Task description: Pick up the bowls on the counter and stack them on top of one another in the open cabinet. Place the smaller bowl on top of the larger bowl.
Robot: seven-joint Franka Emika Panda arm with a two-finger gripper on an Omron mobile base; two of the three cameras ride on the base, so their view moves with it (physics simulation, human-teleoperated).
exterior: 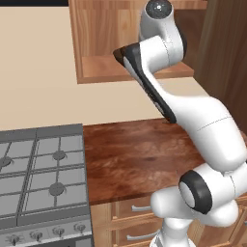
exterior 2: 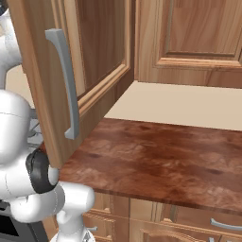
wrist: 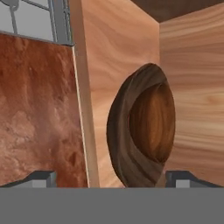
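Note:
In the hand view, which is rolled sideways, a round wooden bowl (wrist: 142,127) rests on the light-brown cabinet (wrist: 192,87) shelf. It is dark brown outside and reddish-brown inside. I cannot tell whether it is one bowl or the small one nested in the large one. My gripper (wrist: 114,177) is open, its two fingertips (wrist: 41,177) set wide apart, with the bowl's near edge between them and just ahead. In the left base view the arm reaches up into the cabinet (exterior: 106,67) and hides the hand. The counter (exterior: 140,154) lies below.
A grey gas stove (exterior: 43,178) adjoins the counter on the left. The cabinet door (exterior 2: 61,71) with its grey handle hangs open over the counter (exterior 2: 160,156). In the left base view this open door hangs at the right, with drawer fronts (exterior: 135,210) under the worktop.

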